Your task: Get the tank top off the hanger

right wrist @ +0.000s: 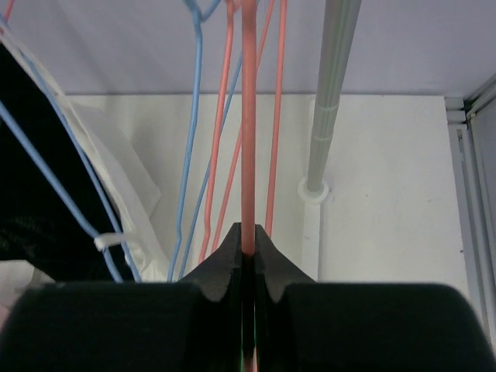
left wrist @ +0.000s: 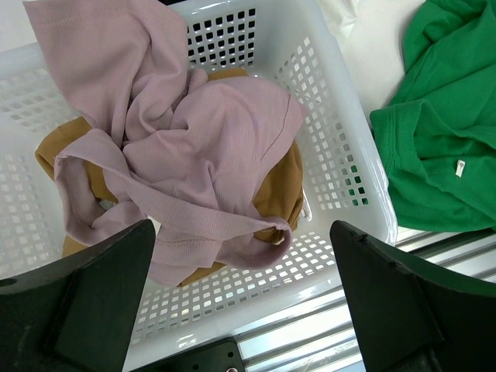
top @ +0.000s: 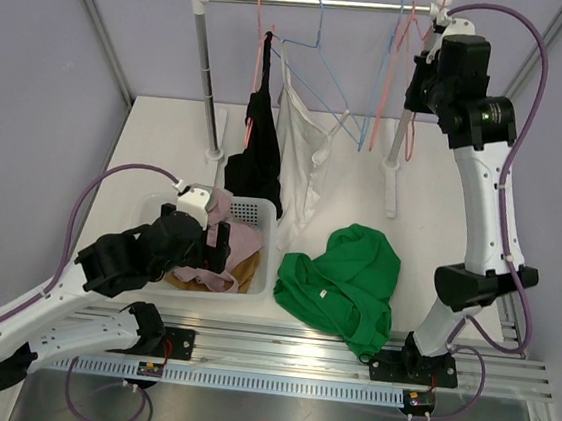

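Green garment point(top: 349, 278), perhaps shirt, beside basket point(top: 252, 211)

Bare table point(top: 157, 142) lies open at the upper left of the top view, left of the rack's left post point(top: 204, 72). It is open again at the right, beyond the right post point(top: 396, 167). In the middle, a black top point(top: 259, 153) and the white tank top point(top: 301, 167) hang touching, closing the gap under the rail point(top: 313, 4). Empty hangers point(top: 387, 81) crowd the rail's right end around the right gripper point(right wrist: 248, 242), which is clamped on a pink hanger point(right wrist: 248, 116). A basket point(top: 264, 212) and a green shirt point(top: 349, 278) cover the near table.
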